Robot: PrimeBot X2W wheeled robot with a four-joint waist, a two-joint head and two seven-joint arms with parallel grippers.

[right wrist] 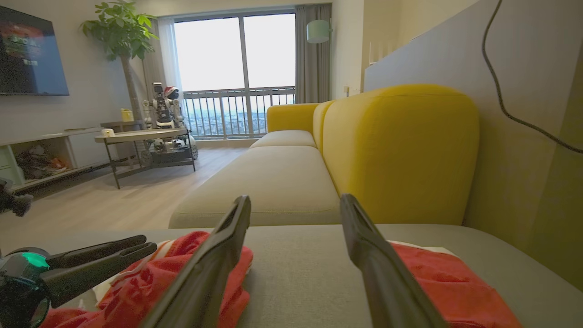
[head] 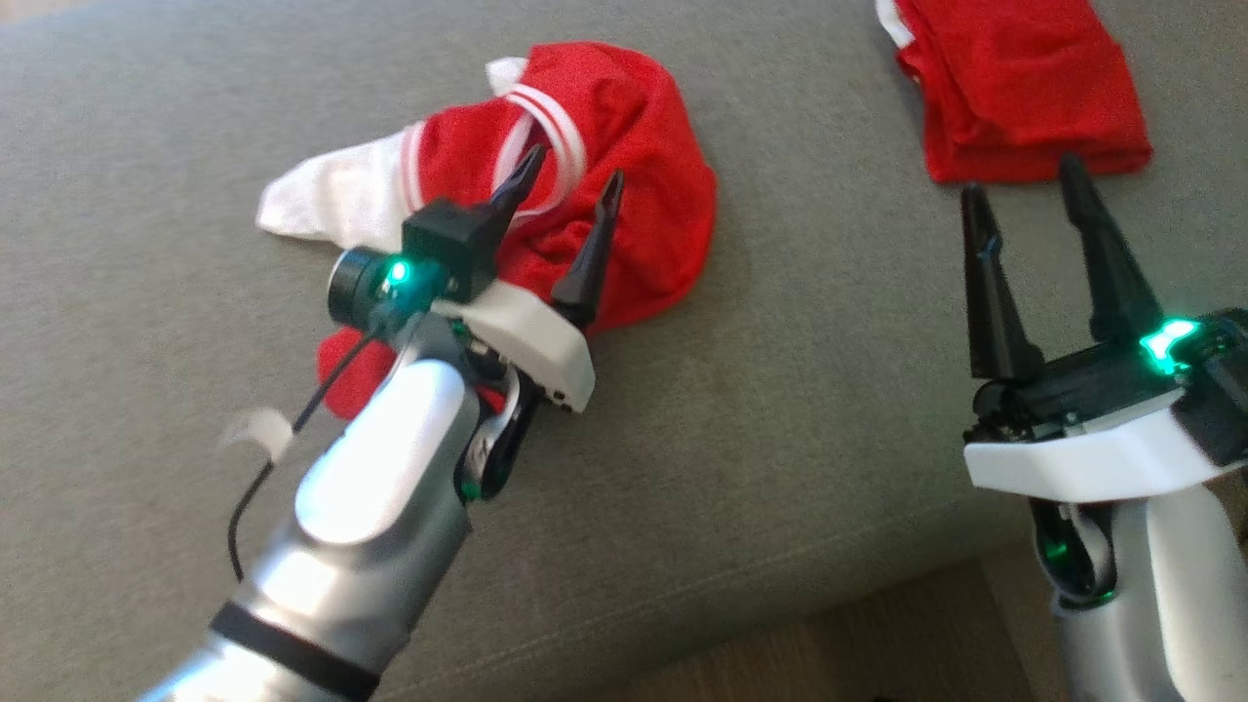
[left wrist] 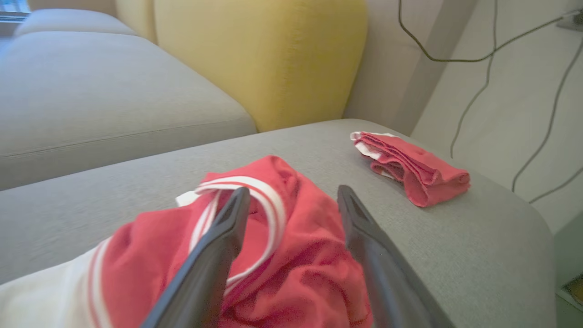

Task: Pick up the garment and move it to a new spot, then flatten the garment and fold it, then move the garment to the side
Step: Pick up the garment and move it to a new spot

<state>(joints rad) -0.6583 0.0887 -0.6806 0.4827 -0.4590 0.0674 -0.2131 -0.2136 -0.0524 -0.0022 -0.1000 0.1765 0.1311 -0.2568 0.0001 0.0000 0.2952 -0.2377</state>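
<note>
1. Bare grey cushion (head: 829, 390) lies open between the crumpled garment (head: 634, 166) and the folded red cloth (head: 1024, 88).
2. The yellow backrest (left wrist: 259, 59) walls off the far side.
3. Left of the crumpled garment, the cushion is open too.

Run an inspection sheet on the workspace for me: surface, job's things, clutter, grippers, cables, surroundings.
Surface: grey sofa cushion, bare apart from the two pieces of clothing.
Job's things: crumpled red and white garment lying in a heap, not flattened or folded.
Clutter: folded red garment at the far right, apart from the heap.
Grippers: left gripper open over the heap, nothing held; whether it touches the cloth cannot be told. Right gripper open, empty, just short of the folded garment.
Cables: black cable hanging beside the left forearm; dark wall cables.
Surroundings: yellow backrest, balcony window, potted plant, low table.
</note>
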